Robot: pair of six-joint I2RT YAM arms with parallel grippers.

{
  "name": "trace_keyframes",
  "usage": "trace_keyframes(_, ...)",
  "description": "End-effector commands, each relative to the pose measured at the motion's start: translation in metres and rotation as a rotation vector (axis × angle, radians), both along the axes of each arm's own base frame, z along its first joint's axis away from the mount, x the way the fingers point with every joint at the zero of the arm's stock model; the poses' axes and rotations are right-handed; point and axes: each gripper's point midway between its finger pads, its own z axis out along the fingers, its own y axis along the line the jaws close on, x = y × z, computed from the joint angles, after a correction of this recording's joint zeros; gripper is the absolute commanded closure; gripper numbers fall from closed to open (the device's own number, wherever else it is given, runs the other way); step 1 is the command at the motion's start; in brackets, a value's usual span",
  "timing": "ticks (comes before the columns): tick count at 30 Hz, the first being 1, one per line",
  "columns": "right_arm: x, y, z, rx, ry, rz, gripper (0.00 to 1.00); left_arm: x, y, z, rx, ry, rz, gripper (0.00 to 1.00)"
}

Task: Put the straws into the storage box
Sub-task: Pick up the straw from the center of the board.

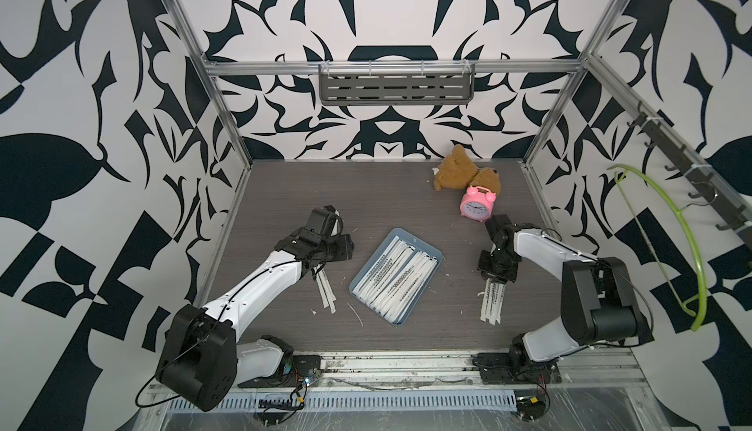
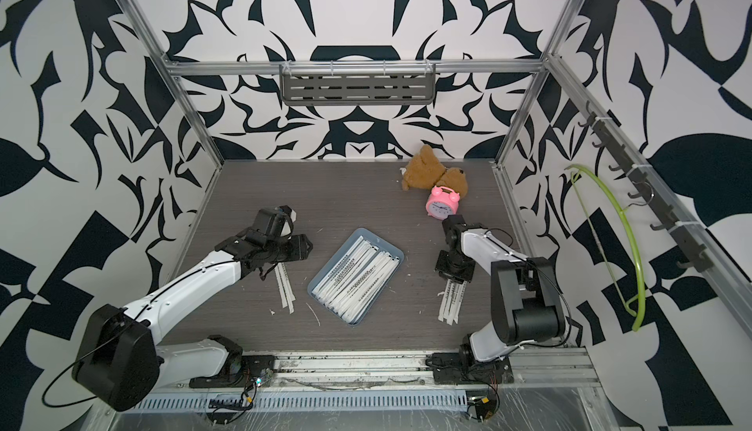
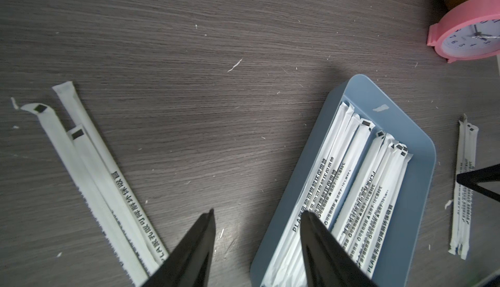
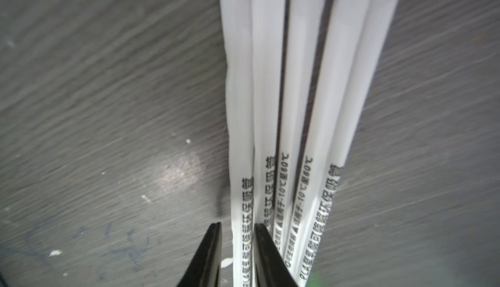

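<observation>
The storage box (image 1: pixel 419 242) (image 2: pixel 380 242) (image 3: pixel 378 93) is a blue-grey tray lying slantwise mid-table, and several white wrapped straws (image 1: pixel 396 278) (image 3: pixel 359 180) lie in it. A few more straws (image 1: pixel 325 292) (image 3: pixel 89 169) lie on the table to its left. My left gripper (image 3: pixel 259 211) hovers open and empty between them and the tray's edge. Another bunch of straws (image 1: pixel 492 301) (image 4: pixel 297 82) lies to the tray's right. My right gripper (image 4: pixel 238 224) (image 1: pixel 493 281) is low over that bunch's far end. It is closing, its fingers straddling the outermost straw with a gap on one side.
A pink alarm clock (image 1: pixel 477 205) and a brown teddy bear (image 1: pixel 464 172) sit at the back right, close behind the right arm. Small white scraps (image 1: pixel 355 313) dot the table. A grey slotted shelf (image 1: pixel 396 83) hangs on the back wall and a green hanger (image 1: pixel 691 246) on the right.
</observation>
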Motion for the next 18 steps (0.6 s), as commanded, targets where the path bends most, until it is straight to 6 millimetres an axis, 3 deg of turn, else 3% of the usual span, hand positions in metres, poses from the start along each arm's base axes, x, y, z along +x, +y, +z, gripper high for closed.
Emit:
trace_keyframes(1, 0.0, 0.002, -0.004, 0.009, 0.008, 0.013, 0.75, 0.001, 0.0, -0.001, 0.002, 0.006, -0.005, 0.43)
trace_keyframes(6, 0.0, 0.0, -0.009, 0.001, 0.017, 0.009, 0.81, 0.0, 0.0, -0.001, -0.002, 0.005, 0.001, 0.43)
trace_keyframes(11, 0.002, 0.007, -0.001, 0.011, 0.002, 0.011, 0.92, 0.001, 0.001, 0.0, 0.007, 0.001, -0.005, 0.43)
trace_keyframes(15, 0.008, 0.02, 0.017, 0.038, -0.041, -0.003, 0.96, 0.002, 0.004, 0.002, 0.021, -0.015, 0.005, 0.43)
trace_keyframes(18, 0.018, 0.051, 0.044, 0.093, -0.111, -0.016, 0.97, 0.002, 0.01, 0.003, 0.045, -0.017, 0.022, 0.43)
